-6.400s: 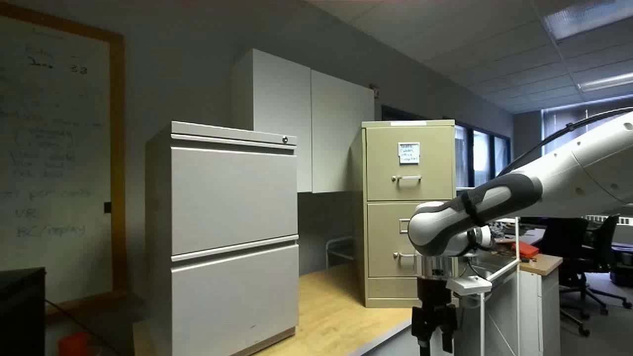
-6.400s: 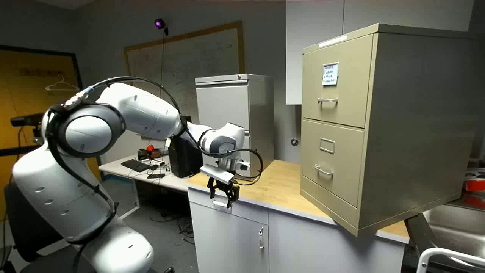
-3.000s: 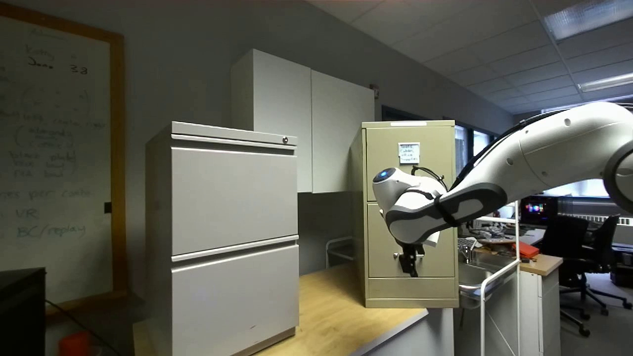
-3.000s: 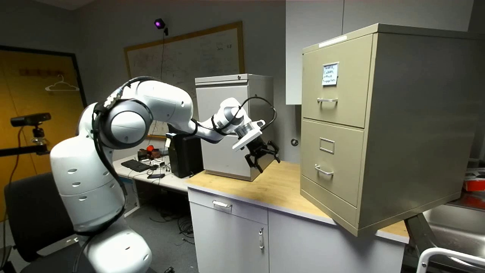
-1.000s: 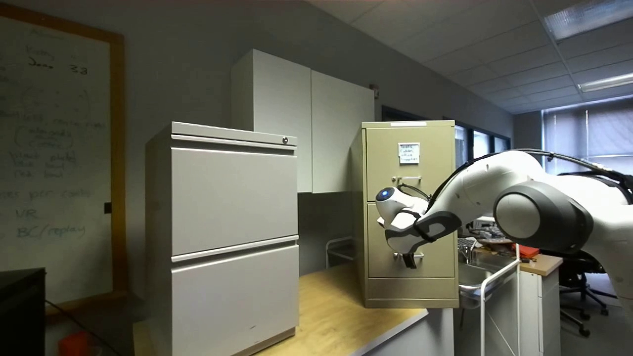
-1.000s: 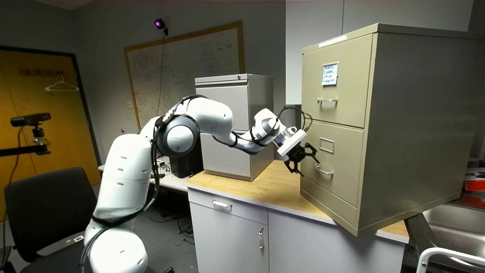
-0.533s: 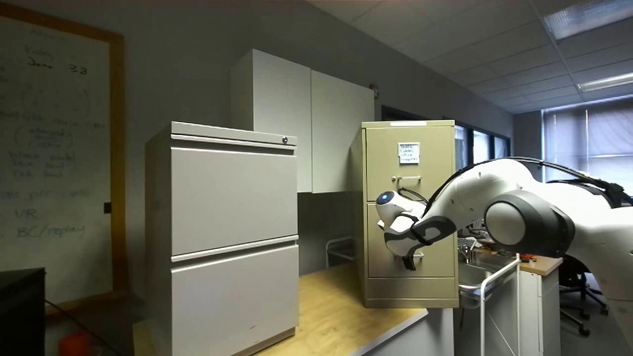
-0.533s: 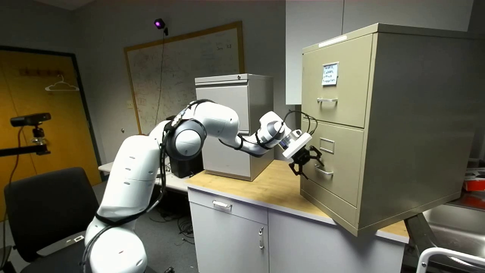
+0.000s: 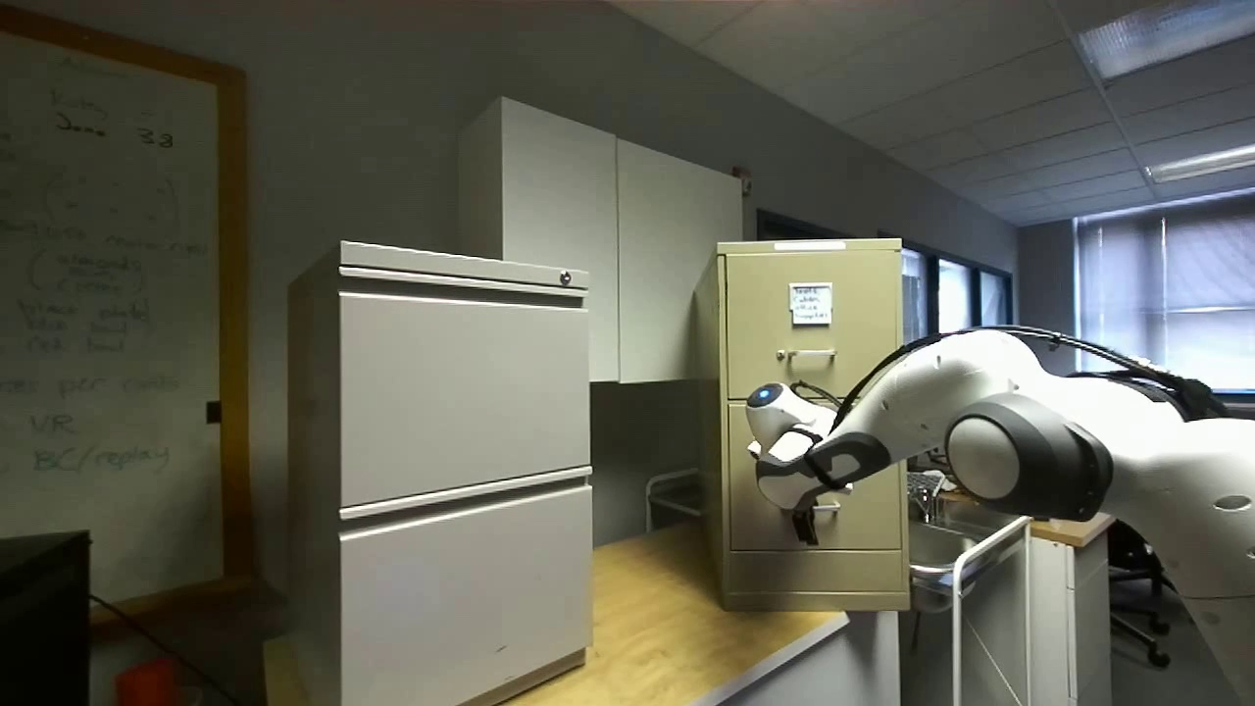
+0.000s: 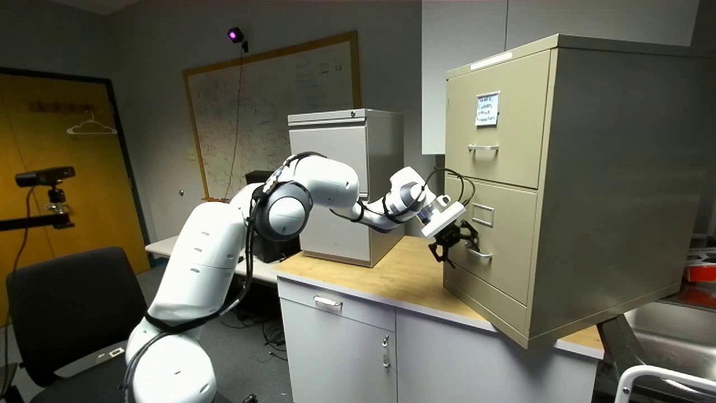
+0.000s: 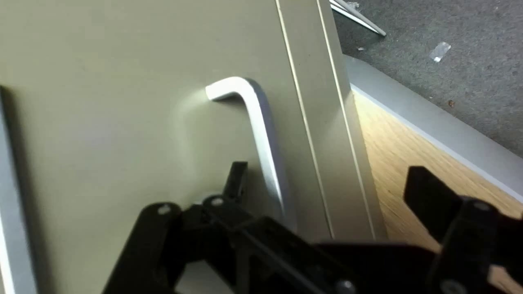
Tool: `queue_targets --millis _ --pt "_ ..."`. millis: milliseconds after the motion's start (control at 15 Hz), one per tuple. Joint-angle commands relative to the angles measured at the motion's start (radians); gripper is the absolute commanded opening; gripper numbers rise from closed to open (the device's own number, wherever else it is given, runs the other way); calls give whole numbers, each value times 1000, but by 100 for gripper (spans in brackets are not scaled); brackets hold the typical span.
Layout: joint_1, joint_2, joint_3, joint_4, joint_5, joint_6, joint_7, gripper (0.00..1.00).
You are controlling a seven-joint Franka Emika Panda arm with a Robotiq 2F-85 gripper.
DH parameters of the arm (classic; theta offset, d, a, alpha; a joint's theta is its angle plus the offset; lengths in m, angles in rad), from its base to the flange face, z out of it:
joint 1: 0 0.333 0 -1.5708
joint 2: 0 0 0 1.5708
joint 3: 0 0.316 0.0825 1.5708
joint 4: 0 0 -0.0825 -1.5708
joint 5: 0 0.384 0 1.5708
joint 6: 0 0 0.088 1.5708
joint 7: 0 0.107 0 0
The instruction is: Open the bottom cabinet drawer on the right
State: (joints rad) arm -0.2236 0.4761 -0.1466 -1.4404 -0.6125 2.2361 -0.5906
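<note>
The bottom cabinet drawer (image 10: 512, 240) of the beige cabinet is shut, its front flush; it also shows in an exterior view (image 9: 868, 525) and in the wrist view (image 11: 122, 134). Its silver handle (image 11: 261, 134) shows in the wrist view and in both exterior views (image 10: 480, 255) (image 9: 829, 508). My gripper (image 11: 329, 175) is open, tilted down at the handle; it shows in both exterior views (image 10: 464, 257) (image 9: 805, 529). One finger is just above the handle bar, the other well below it, so the bar lies between them. I cannot tell whether a finger touches the drawer front.
The upper drawer's handle (image 10: 483, 148) is above my gripper. The wooden counter (image 10: 414, 274) lies below, and the beige cabinet's front corner overhangs its edge. The wide light-grey cabinet (image 9: 461, 392) stands on the same counter. A sink (image 9: 946, 544) and white metal frame (image 9: 990, 544) are beside.
My gripper has swung from pointing down to tilted toward the beige cabinet and moved up to the bottom drawer's handle, slightly closer in the last half second. The drawer has not moved.
</note>
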Motion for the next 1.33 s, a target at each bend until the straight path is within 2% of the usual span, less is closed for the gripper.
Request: queue_targets --millis 0,333,400,533,1000,1067,1267 --pt "-22 47 7 77 72 -26 -67 100" --pt "-34 80 3 131 153 -95 -113 100" --pt "-36 85 5 144 167 -107 -119 75" --pt "-36 91 3 166 179 -126 -129 68" --pt "-47 124 3 251 206 -160 -147 14" --pt "-48 129 2 262 207 -163 -149 8" --pt "-46 130 2 261 206 -168 -147 11"
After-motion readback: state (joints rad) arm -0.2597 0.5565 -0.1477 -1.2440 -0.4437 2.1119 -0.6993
